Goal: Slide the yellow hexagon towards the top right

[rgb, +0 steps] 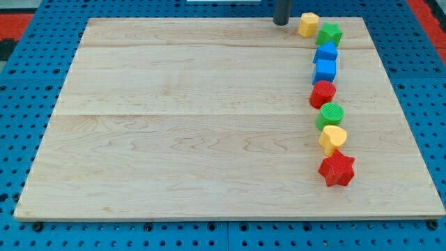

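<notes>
The yellow hexagon (pixel 309 24) lies near the board's top edge, towards the view's right. My tip (pixel 281 24) rests on the board just to its left, with a small gap between them. Only the lower part of the dark rod shows; the rest runs out of the view's top. A green star (pixel 329 33) touches the hexagon's lower right side.
Below the green star a column of blocks runs down the right side: a blue block (pixel 325 52), a blue cube (pixel 325 70), a red rounded block (pixel 323 93), a green round block (pixel 331 115), a yellow heart (pixel 333 139) and a red star (pixel 337 169). The wooden board (pixel 181 125) lies on a blue pegboard.
</notes>
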You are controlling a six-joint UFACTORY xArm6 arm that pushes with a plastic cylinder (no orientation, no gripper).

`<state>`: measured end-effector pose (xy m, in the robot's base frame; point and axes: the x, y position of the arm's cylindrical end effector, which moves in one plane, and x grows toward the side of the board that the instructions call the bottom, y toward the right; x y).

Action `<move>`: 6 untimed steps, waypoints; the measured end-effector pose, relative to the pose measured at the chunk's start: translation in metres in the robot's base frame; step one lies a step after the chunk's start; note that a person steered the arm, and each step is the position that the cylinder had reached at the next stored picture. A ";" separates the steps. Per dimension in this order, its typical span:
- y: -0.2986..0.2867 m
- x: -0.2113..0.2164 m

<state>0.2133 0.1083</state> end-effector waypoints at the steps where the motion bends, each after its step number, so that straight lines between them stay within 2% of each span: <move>1: 0.035 0.011; 2: 0.064 0.008; 3: 0.056 0.000; 4: 0.071 -0.002; 5: 0.032 0.010; 6: -0.003 0.121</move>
